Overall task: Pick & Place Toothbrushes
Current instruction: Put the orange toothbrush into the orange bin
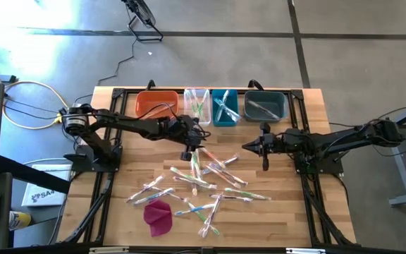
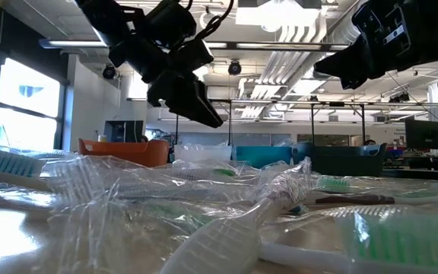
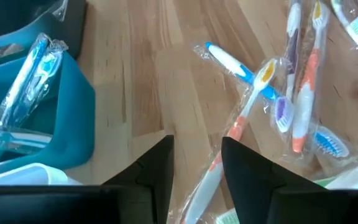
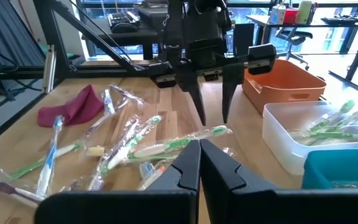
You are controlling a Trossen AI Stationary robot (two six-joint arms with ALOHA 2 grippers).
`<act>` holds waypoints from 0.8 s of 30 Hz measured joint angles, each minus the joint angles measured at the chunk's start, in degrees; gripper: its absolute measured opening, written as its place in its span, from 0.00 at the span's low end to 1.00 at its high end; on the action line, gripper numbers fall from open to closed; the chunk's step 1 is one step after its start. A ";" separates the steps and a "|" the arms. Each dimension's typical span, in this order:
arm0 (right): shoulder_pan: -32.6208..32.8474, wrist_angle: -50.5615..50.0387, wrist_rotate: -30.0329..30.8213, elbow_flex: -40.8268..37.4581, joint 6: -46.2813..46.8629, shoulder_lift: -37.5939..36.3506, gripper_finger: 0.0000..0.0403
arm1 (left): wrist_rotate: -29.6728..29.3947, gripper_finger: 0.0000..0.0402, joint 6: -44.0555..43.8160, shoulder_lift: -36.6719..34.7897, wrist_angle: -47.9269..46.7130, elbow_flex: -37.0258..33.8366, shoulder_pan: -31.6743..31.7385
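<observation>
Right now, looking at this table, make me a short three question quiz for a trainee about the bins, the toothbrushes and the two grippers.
1. True or false: the orange bin holds toothbrushes.
2. Which gripper hangs over the toothbrushes with its fingers apart? A) left gripper B) right gripper
3. Fill in: the magenta cloth lies near the table's ____ edge, on the left arm's side.

Key:
1. False; it looks empty, while the clear bin, the teal bin and the dark bin hold brushes.
2. A.
3. Front, opposite the bins.
</observation>
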 joint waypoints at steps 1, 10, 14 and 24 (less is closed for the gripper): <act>0.00 0.00 0.00 0.00 0.00 0.00 0.01 | -0.02 0.32 -0.30 0.00 -0.21 0.00 0.00; 0.00 0.02 0.00 0.00 -0.09 0.00 0.01 | 0.03 0.32 -1.80 1.23 -2.35 -0.11 0.00; 0.01 0.04 0.01 0.00 -0.11 0.02 0.01 | 0.77 0.32 -1.79 4.10 -0.46 -0.06 0.00; 0.00 -0.98 0.06 0.02 -1.32 0.01 0.01 | 4.07 0.32 -1.55 7.46 2.81 -0.11 0.02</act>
